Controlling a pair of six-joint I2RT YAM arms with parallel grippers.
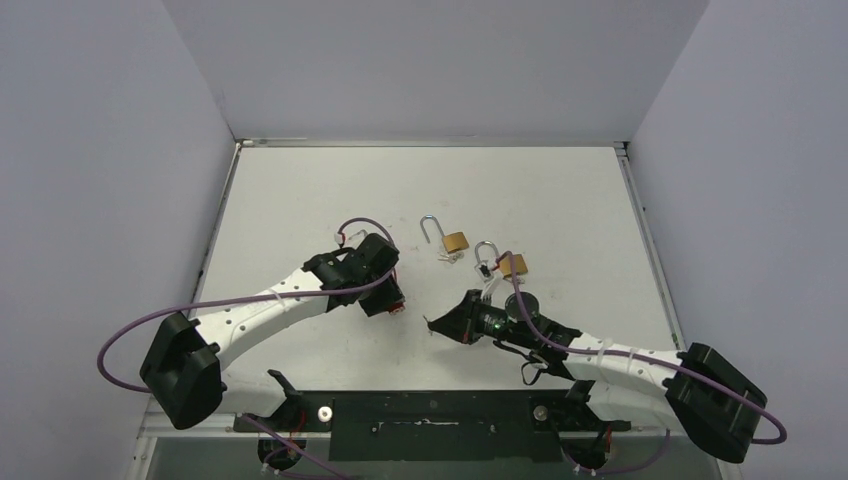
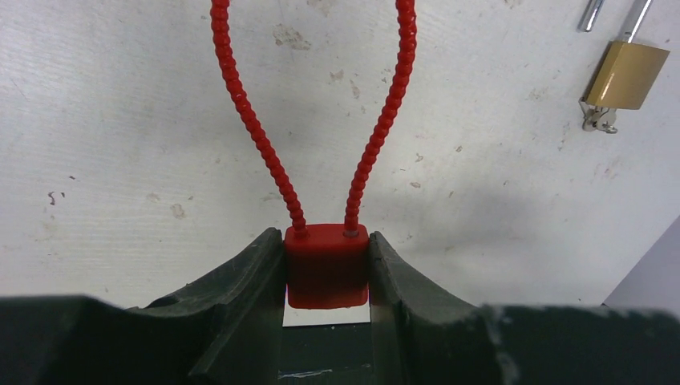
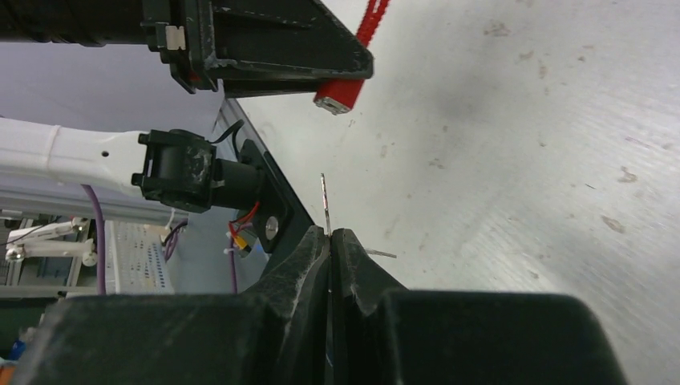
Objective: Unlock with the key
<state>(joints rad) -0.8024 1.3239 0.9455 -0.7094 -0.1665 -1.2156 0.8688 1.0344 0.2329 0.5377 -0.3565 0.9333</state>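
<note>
**Red lock clamped, key poised just short of it**

Red plastic fills the bottom centre of the left wrist view. The left gripper (image 2: 327, 241) pinches the red padlock (image 2: 327, 273) by its flat sides, and the beaded cable loop (image 2: 240, 104) arches to the top of the frame. In the right wrist view the right gripper (image 3: 330, 237) is closed tight on the key (image 3: 324, 200), a thin metal blade seen edge-on. The lock's silvery underside sits in the upper centre, apart from the blade's tip.

To do this step well, I'd judge, the blade must line up with the keyway and slide straight in before any twist, while the left arm holds the body firm.

In the overhead view, bare table (image 1: 560, 200) between the two grippers gives room for the approach. A brass padlock (image 1: 455, 241) and a second brass padlock (image 1: 513, 265) lie just above the right arm, shackles sprung open. The table's near edge runs below both arms.
</note>
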